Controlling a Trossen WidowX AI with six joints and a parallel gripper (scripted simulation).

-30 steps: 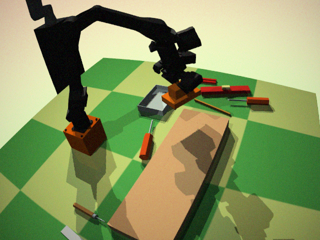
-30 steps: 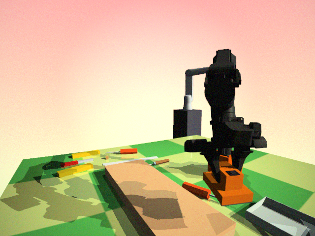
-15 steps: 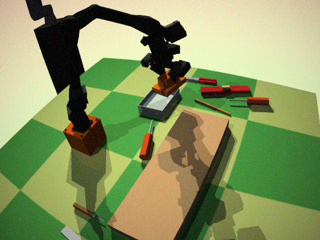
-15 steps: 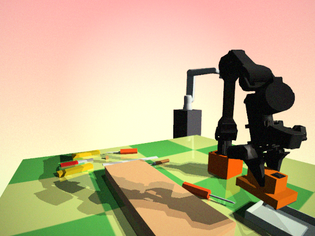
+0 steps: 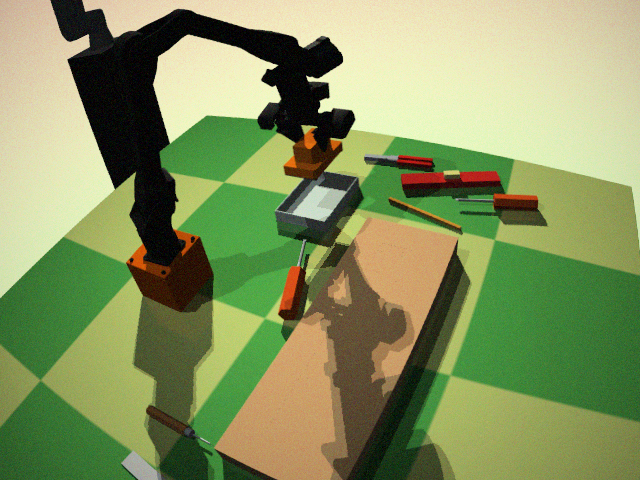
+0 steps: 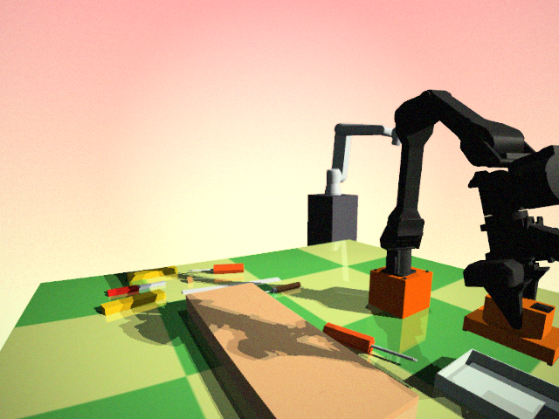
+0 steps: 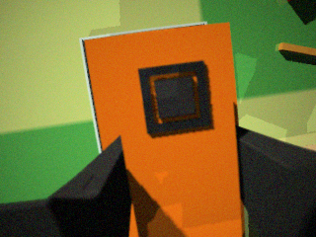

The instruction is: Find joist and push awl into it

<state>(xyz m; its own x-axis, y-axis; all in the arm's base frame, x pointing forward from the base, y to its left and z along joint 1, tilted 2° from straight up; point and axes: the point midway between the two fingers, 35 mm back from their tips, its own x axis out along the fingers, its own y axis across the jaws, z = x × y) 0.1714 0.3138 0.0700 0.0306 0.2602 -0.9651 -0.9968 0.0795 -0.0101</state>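
Observation:
The orange stud finder [image 5: 305, 167] [image 6: 496, 333] [image 7: 183, 51] is between the fingers of my gripper [image 5: 312, 142] [image 6: 526, 311] [image 7: 172, 135], which is shut on it. It is held in the air above the grey tray [image 5: 294, 227] [image 6: 455, 397], base down. A thin pale edge shows just beyond it in the wrist view. Its small square display looks dark. The tan panel [image 5: 289, 392] [image 6: 315, 383] lies partly under the arm's shadow; I see no hole. The awl [image 5: 168, 421] [image 6: 287, 287], with a brown handle, lies by the panel's far end from the tray. The joist is hidden.
An orange screwdriver [image 5: 292, 291] [image 6: 348, 337] lies between tray and panel. Beyond the tray lie a red bar [image 5: 423, 180], a red-handled tool [image 5: 414, 161], a pencil-like stick [image 5: 424, 213] and another screwdriver [image 5: 515, 201]. Yellow bars [image 6: 135, 303] lie beyond the panel. Another arm stands on a dark pedestal [image 6: 331, 221].

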